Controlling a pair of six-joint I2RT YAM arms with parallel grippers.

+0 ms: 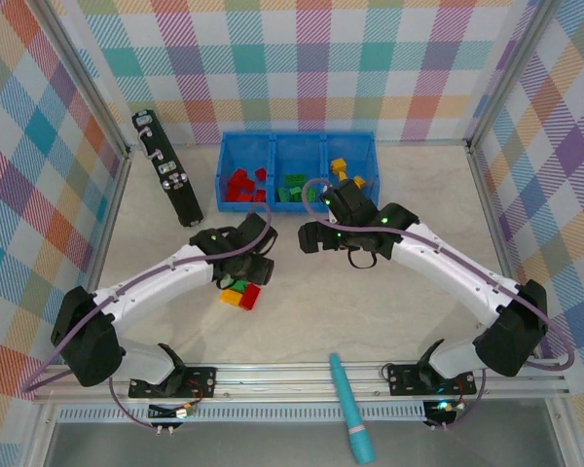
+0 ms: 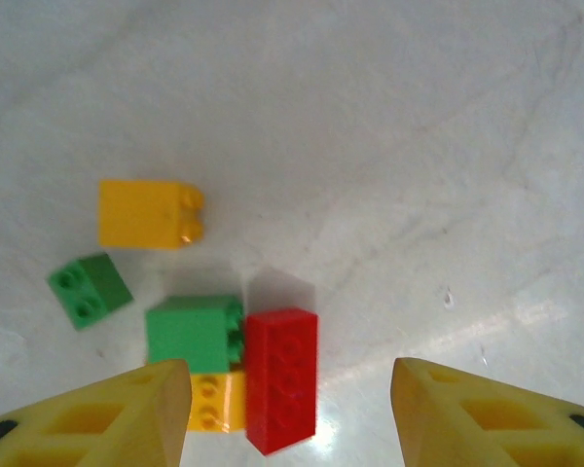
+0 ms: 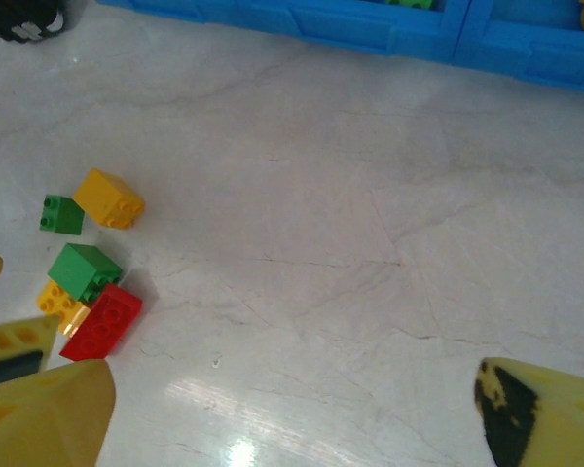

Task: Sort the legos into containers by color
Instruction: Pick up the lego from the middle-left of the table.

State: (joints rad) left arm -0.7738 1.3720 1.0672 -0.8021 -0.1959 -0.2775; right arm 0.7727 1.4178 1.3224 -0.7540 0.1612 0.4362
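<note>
1. At the near edge of the desk (image 1: 409,204), a teal pen-like tool (image 1: 351,409) is noted lying across the front rail. It is smooth and tapered, and it is judged to be no part of the sort.
2. The loose legos (image 1: 241,294) are found on the desk under the left arm, well short of the tray. Five are counted in the left wrist view, all hard, glossy and studded.
   - A red brick (image 2: 280,377) is touched by a green block (image 2: 193,333).
   - A small yellow-orange piece (image 2: 217,401) is tucked against both.
   - A yellow-orange brick (image 2: 146,214) and a small green brick (image 2: 88,289) lie apart from these.
3. The left pincer (image 2: 290,389) is moving well above the desk with its jaws apart and nothing clamped. The red brick lies well below its ribbed yellow fingers (image 2: 107,413). This is judged to be a line-up for a grasp, and the touching neighbours may be dragged along.
4. The right pincer (image 3: 292,375) is seen with its jaws spread wide and empty, above bare desk between the cluster and the tray. The surface there is pale, veined and glare-streaked.
5. Farther back, the blue tray (image 1: 273,137) is set against the rear wall.
   - Its three low-walled compartments are used as the containers.
   - Red pieces (image 1: 243,185) are held in the left one, green pieces (image 1: 294,187) in the middle and yellow-orange pieces (image 1: 346,170) in the right.
   - Each colour is kept separate by the dividers.
6. To the left of the tray, a long black bar (image 1: 168,167) with metal fittings is noted lying at an angle.
</note>
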